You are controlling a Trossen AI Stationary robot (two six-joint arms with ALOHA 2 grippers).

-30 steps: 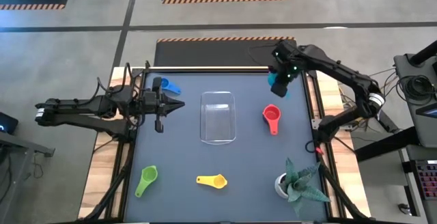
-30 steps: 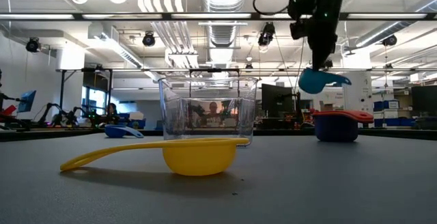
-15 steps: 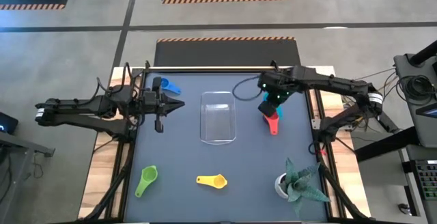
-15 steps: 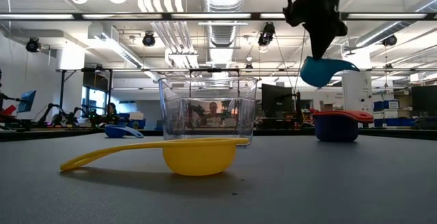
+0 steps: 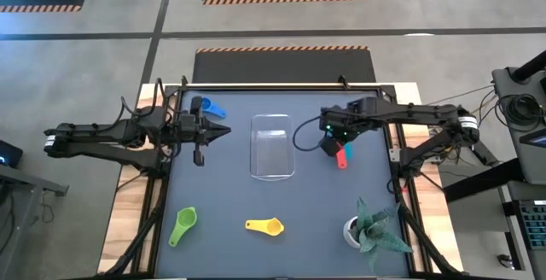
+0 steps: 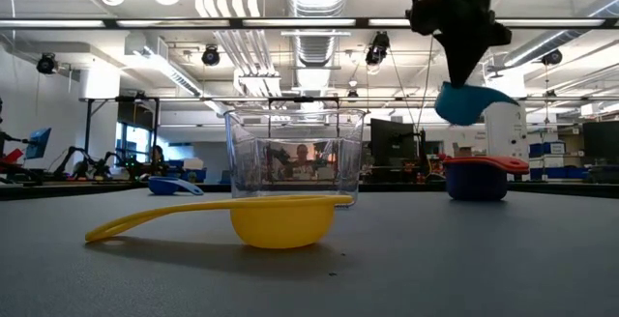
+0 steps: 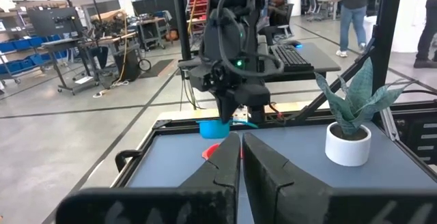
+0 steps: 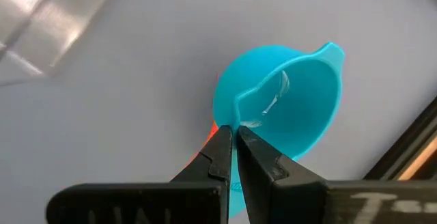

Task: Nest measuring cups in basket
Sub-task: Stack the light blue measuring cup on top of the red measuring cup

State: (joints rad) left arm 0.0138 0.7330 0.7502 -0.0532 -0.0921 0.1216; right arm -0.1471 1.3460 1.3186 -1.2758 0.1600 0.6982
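- Gripping the rim of a teal measuring cup [image 8: 287, 108], the right pincer [image 8: 233, 136] is closed tight, a detail its wrist view shows.
- From desk height, the cup [image 6: 468, 101] hangs above the red cup [image 6: 481, 174].
- From overhead, the pincer [image 5: 331, 141] sits just right of the clear basket [image 5: 272, 146].
- At the desk's left edge, the left pincer [image 5: 223, 131] waits closed, empty.

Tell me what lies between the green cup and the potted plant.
The yellow cup, in the high view; the green cup lies left, the plant right.
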